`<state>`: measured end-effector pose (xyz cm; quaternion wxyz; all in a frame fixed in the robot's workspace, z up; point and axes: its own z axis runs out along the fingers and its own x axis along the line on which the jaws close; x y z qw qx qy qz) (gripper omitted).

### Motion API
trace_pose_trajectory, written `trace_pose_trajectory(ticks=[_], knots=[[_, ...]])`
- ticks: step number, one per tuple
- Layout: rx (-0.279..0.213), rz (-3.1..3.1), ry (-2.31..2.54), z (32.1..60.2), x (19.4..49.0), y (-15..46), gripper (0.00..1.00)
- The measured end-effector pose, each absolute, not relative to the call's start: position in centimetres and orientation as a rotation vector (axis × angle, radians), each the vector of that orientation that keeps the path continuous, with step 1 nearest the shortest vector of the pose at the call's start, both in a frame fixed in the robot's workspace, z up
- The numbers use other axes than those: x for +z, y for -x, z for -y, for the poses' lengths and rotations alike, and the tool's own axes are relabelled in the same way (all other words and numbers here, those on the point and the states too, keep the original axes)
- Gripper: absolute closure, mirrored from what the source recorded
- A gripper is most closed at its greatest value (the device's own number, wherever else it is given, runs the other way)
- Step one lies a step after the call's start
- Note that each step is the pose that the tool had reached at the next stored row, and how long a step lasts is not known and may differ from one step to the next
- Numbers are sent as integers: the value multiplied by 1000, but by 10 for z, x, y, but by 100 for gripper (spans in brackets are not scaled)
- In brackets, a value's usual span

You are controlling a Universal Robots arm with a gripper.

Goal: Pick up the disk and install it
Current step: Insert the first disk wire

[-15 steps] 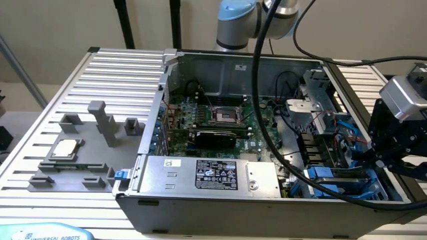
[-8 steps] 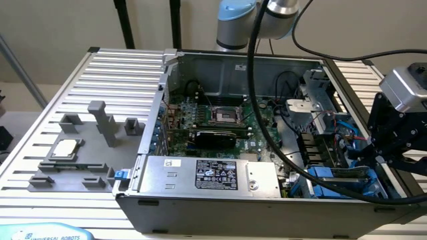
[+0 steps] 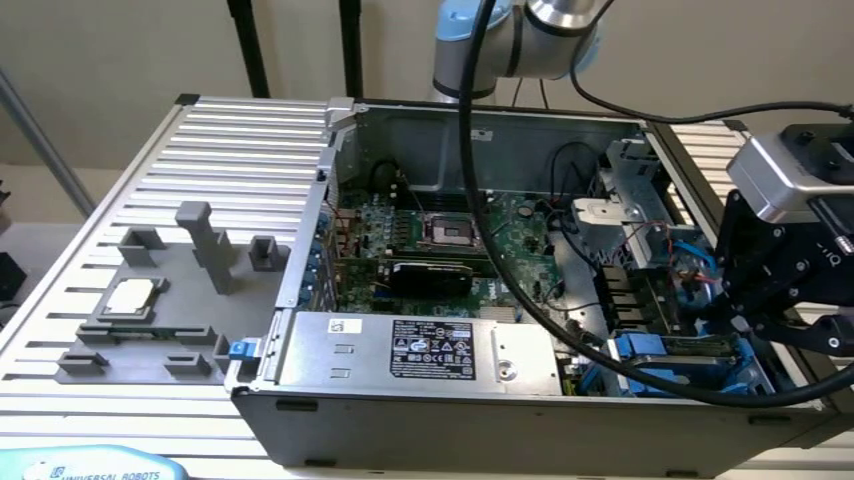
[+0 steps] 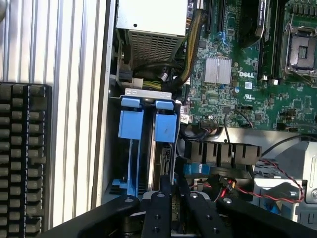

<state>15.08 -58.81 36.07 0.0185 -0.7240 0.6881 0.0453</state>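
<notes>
**Blue-framed disk standing in its bay, pinched at the edge**

Metal and plastic together: I judge the disk (image 4: 166, 148) to be stiff and fairly heavy for its size, with a smooth case that could slide between narrow fingers, and electronics inside that would not like a knock. Its blue frame looks like the softer, springy part, so I would rather hold the rigid metal edge than the clips.

In the wrist view I see the disk on edge in the drive cage (image 4: 130, 124), its blue end tab beside a second one. The gripper (image 4: 173, 191) sits right over the disk's near edge, fingers drawn close and, as far as I can tell, clamped on it.

In the exterior view the gripper (image 3: 731, 322) hangs low inside the computer case (image 3: 454, 425), at the near right corner, just above the blue cage (image 3: 667, 357) there.
</notes>
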Motion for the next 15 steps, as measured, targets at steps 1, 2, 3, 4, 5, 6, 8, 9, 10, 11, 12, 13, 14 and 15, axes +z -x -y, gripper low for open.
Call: trace_pose_trajectory(ticks=[1,2,3,4,5,6,8,9,10,11,12,13,14,15], knots=[[135,-2140,2251,588,361,-150,84],[128,-2145,2253,588,360,-149,84],[123,-2150,2253,588,360,-149,84],[116,-2157,2253,588,360,-148,84],[110,-2165,2252,588,359,-148,84],[103,-2173,2250,588,359,-148,84],[95,-2186,2246,588,357,-148,84],[90,-2193,2243,588,356,-147,84],[87,-2199,2239,588,355,-147,84],[84,-2205,2236,588,354,-147,84],[83,-2210,2233,588,353,-147,84],[82,-2213,2230,587,353,-146,84],[81,-2216,2228,586,352,-146,84],[81,-2219,2226,585,351,-146,84]])
